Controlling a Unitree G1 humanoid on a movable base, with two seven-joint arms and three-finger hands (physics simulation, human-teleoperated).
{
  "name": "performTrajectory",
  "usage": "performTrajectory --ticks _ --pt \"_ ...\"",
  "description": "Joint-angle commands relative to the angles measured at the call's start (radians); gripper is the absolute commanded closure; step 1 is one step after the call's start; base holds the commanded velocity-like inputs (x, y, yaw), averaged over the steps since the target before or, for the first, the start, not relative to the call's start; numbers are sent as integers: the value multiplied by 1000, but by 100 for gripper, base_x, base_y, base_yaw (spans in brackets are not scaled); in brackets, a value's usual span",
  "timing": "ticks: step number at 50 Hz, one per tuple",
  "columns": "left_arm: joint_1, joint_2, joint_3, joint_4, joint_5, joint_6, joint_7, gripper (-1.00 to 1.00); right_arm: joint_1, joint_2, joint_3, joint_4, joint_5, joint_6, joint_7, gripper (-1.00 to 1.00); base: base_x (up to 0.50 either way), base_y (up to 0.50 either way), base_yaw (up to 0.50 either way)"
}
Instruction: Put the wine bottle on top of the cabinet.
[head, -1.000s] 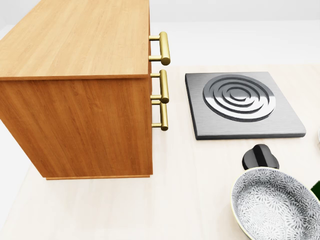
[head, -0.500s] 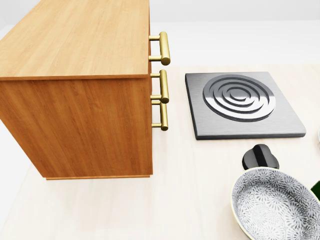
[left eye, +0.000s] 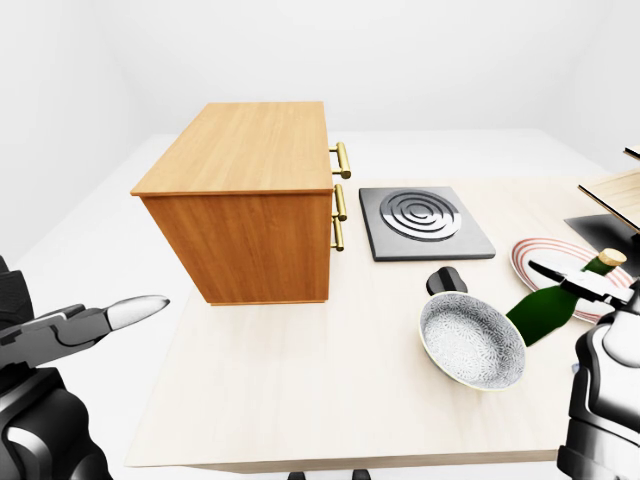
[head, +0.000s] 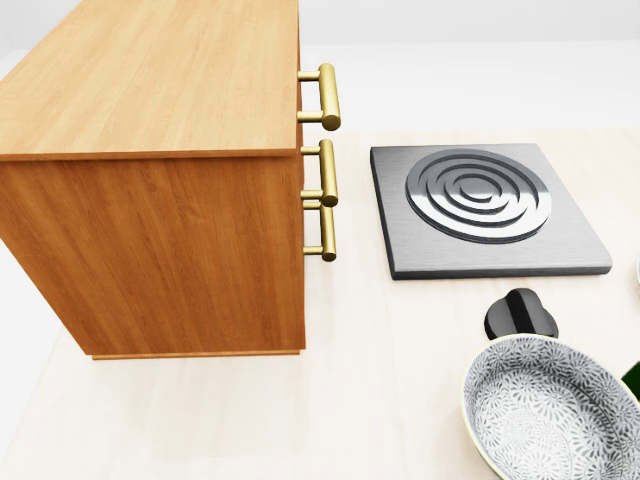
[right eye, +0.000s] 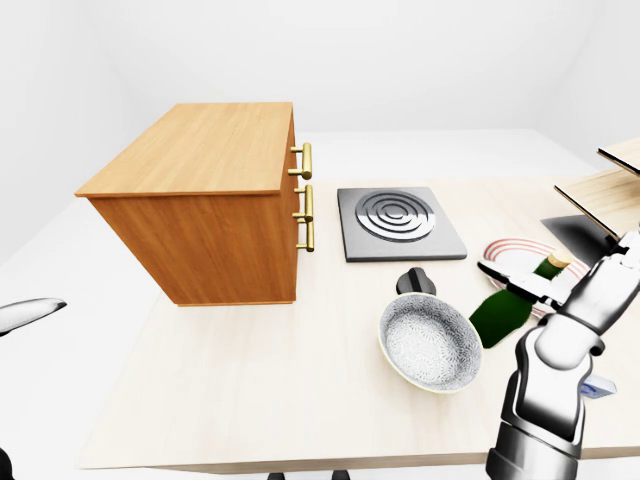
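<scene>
- Left-eye view: my right hand (left eye: 600, 292) grasps the bottle (left eye: 552, 307) near the table's (left eye: 300, 400) right edge.
- My left hand (left eye: 95, 322) hangs unclenched.
- Cabinet (left eye: 245, 200) stands at the table's left.

i'm looking at a simulated kitchen: a hob plate (left eye: 426, 221), patterned bowl (left eye: 472, 340) and wooden cabinet (left eye: 243, 199) on a table (left eye: 300, 390).

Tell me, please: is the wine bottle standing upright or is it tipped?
Upright. The wine bottle stands, its neck up toward the view's right, its base low beside the patterned bowl. The right hand is at its neck.
</scene>
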Motion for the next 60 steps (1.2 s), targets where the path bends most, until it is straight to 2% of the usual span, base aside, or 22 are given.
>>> performTrajectory --ticks 1,19,44,60 --pt "2 0 2 -1 1 0 -1 -100 5 -6 -18 55 26 0 -10 -100 0 0 0" --pt "-2 2 0 -2 3 0 0 -100 31 -17 -16 172 100 0 -41 -100 0 0 0" --pt "-1 -2 -11 0 13 0 -1 -100 -55 -80 57 391 171 0 -88 -100 0 0 0" --pt "-5 1 -6 -6 9 0 0 -100 -67 -112 70 493 218 0 -119 -100 0 0 0"
